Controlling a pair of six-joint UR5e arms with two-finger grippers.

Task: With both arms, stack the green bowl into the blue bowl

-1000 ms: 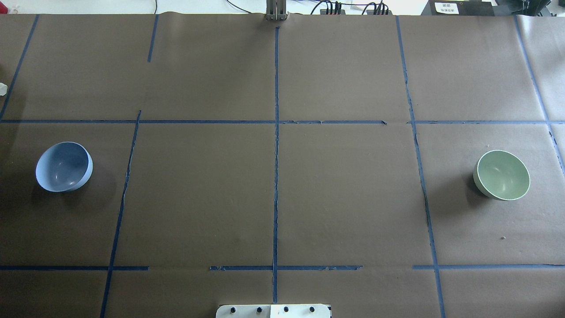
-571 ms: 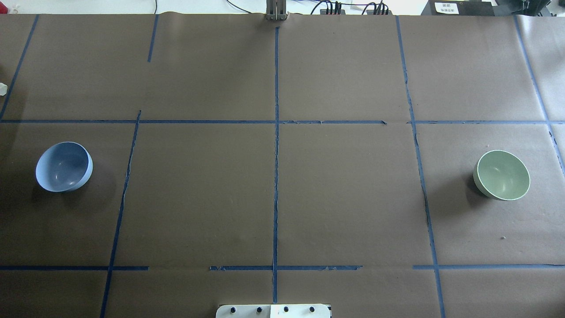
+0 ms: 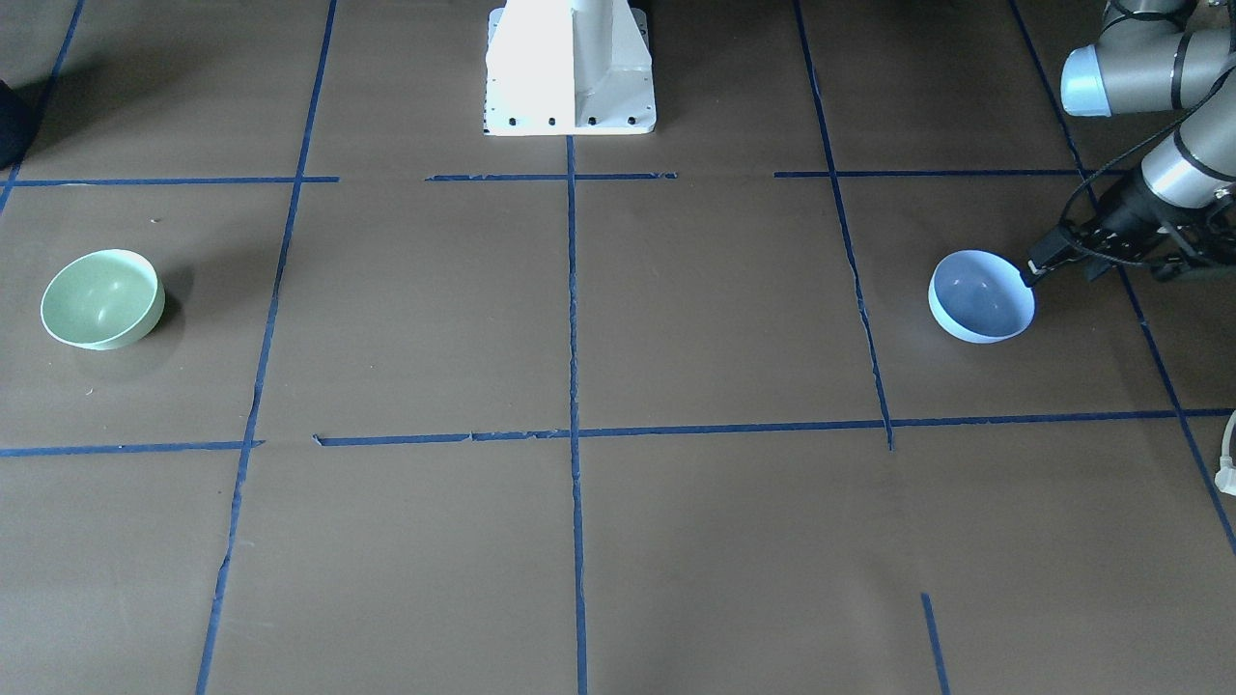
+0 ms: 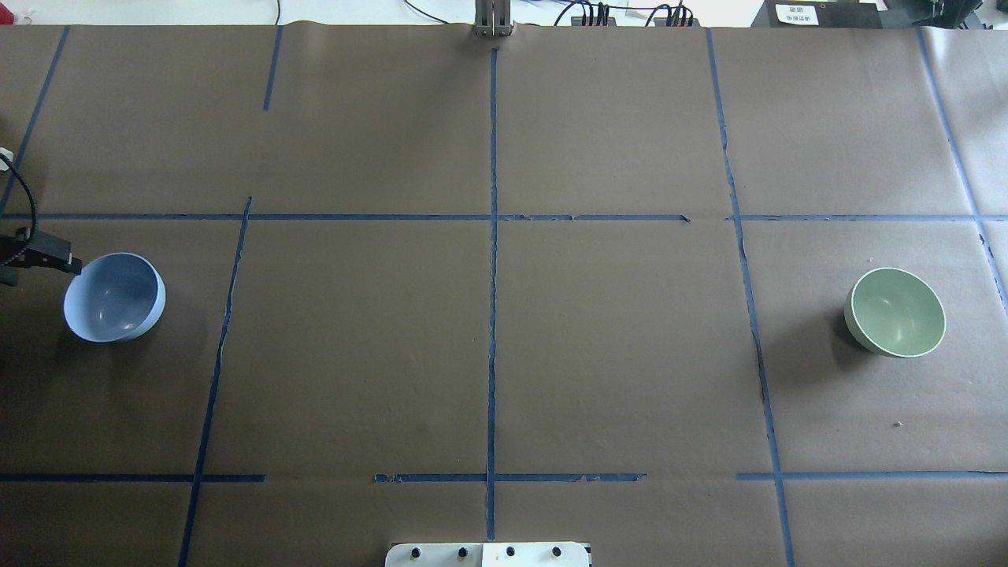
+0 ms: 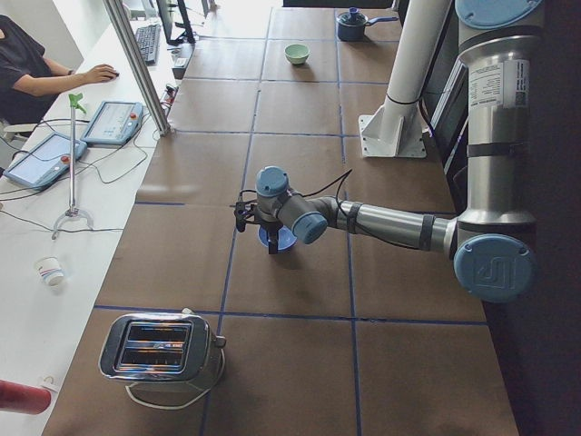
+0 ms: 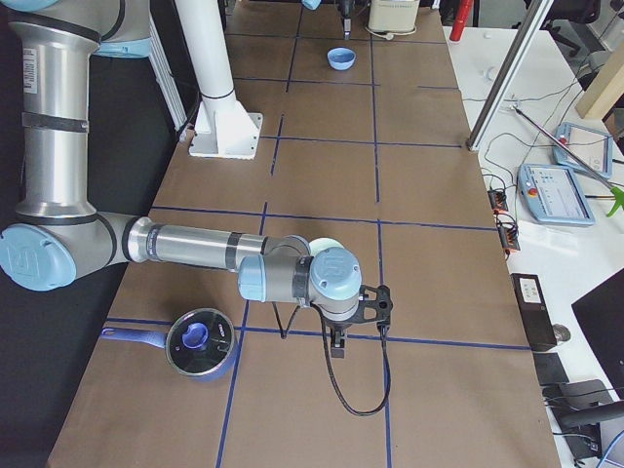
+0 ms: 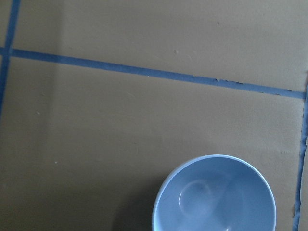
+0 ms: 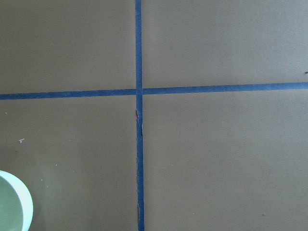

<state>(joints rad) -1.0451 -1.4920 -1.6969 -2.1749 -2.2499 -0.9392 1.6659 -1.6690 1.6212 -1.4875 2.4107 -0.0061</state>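
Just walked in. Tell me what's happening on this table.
The job is to stack the green bowl into the blue bowl. Both bowls sit upright and empty at opposite ends of the table, far apart and neither lifted. The left gripper is right at the blue bowl's rim, but it is open and has no grip. The right gripper hovers beside the green bowl, clear of it. No stacking has been done yet.

I count one small glossy mint-green round bowl (image 4: 895,313), one matching periwinkle-blue round bowl (image 4: 114,298), and two silver-grey tubular arms (image 5: 390,222) (image 6: 185,244).
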